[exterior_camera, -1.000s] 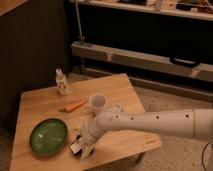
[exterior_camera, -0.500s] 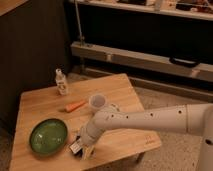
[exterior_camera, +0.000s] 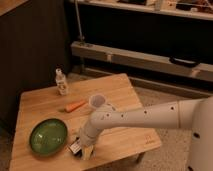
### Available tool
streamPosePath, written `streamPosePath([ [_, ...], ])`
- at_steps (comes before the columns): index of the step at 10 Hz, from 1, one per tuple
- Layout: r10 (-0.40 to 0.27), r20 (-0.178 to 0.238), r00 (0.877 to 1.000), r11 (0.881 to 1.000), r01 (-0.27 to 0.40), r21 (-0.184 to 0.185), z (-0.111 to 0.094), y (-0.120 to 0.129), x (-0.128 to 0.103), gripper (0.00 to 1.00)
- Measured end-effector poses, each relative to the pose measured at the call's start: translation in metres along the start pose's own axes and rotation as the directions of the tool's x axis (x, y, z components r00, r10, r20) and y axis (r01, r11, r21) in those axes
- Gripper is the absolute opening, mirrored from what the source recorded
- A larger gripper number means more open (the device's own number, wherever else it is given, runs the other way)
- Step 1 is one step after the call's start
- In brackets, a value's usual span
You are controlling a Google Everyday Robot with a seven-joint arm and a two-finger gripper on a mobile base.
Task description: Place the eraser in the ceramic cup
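Gripper [exterior_camera: 82, 148]: seen just right of round green bowl [exterior_camera: 48, 136], jaws apart, nothing clamped.
Eraser [exterior_camera: 75, 149]: flat white dark-edged bar, beside gripper.
Ceramic cup [exterior_camera: 96, 100]: small, pale, beyond bowl.
Progress: grasp not yet made; lift, drop judged outstanding.

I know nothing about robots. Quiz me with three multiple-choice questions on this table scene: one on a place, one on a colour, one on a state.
1. Where is the gripper?
A. At the far edge
B. Low at the front edge of the table, beside the eraser
C. Down by the floor

2. What colour is the bowl?
A. Green
B. Red
C. Blue

3. How does the small bottle stand?
A. On its side
B. Upside down
C. Upright

Answers: 1 B, it sits at the near edge next to the eraser. 2 A, the bowl is plainly green. 3 C, its cap points up.
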State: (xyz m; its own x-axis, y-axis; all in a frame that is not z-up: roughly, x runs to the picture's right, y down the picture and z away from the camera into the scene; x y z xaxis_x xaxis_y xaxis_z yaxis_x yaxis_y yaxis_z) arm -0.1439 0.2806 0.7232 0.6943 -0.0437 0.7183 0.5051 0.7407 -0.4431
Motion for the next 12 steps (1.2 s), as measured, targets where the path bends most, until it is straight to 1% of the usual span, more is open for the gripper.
streamPosePath([
  [2,0.008,-0.001,1.0,1.0,-0.008,-0.015,0.006,0.002,0.001,0.8],
  [3,0.012,0.0,1.0,1.0,-0.012,-0.023,0.008,0.004,0.002,0.78],
  [4,0.014,0.002,1.0,0.999,-0.014,-0.029,0.011,0.005,0.002,0.72],
  [5,0.018,0.004,1.0,0.999,-0.018,-0.034,0.012,0.006,0.002,0.62],
  [6,0.019,0.006,1.0,0.999,-0.019,-0.035,0.013,0.006,0.001,0.59],
  [10,0.023,0.019,1.0,0.999,-0.023,-0.04,0.014,0.006,0.001,0.58],
  [12,0.025,0.033,0.999,0.999,-0.025,-0.024,0.007,0.003,0.0,0.58],
])
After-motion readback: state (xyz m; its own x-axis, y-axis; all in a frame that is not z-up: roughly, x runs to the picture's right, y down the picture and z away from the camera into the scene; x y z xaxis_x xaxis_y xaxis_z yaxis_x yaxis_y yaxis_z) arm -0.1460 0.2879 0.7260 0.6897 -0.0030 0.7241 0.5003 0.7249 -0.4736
